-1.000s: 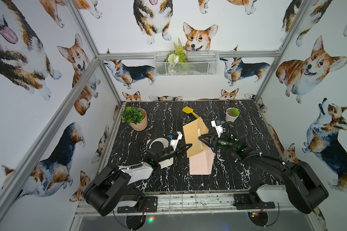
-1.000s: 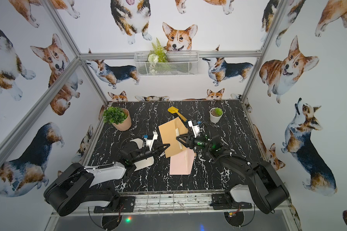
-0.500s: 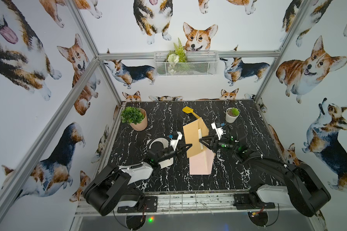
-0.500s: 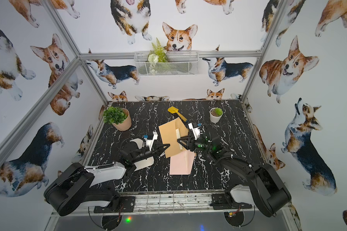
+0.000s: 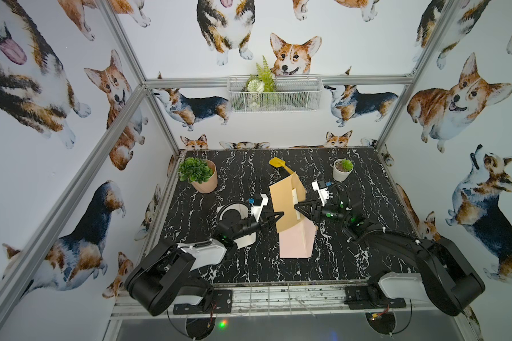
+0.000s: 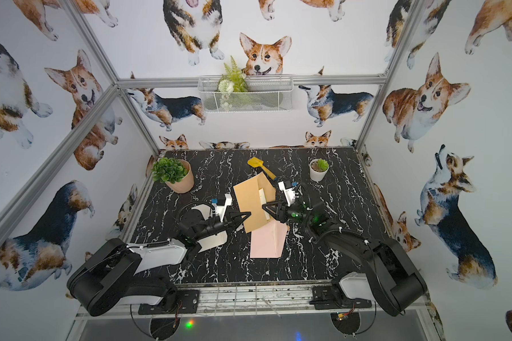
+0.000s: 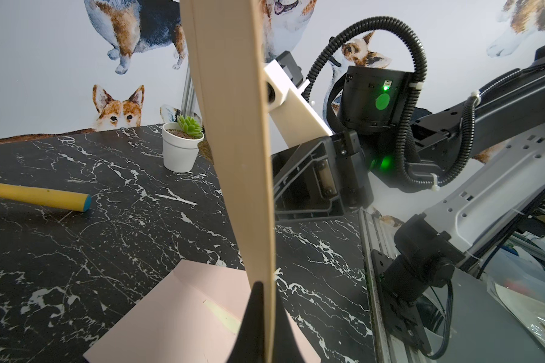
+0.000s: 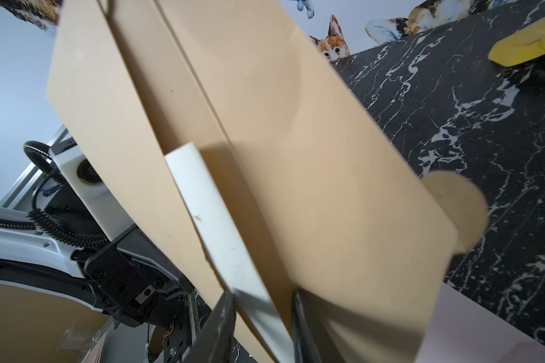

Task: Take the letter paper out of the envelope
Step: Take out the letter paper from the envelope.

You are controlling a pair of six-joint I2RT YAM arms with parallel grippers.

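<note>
A tan envelope (image 5: pixel 285 203) (image 6: pixel 250 203) stands raised on edge over the middle of the table. My left gripper (image 5: pixel 280 214) (image 7: pixel 266 292) is shut on its near edge, one black finger on each face. A white strip of letter paper (image 5: pixel 293 197) (image 8: pixel 214 213) shows in the envelope's open side. My right gripper (image 5: pixel 297 206) (image 8: pixel 263 295) reaches in from the right. Its jaws stand apart, straddling the white strip and one envelope wall. Most of the letter paper is hidden inside.
A pink sheet (image 5: pixel 296 242) (image 7: pixel 177 314) lies flat on the table under the envelope. A yellow scoop (image 5: pixel 280 164) lies behind it. A white pot (image 5: pixel 342 169) stands at the back right and a terracotta plant pot (image 5: pixel 200 174) at the back left.
My right gripper's jaws have narrowed around the white strip. The envelope, the left arm and the pink sheet have stayed where they were.
</note>
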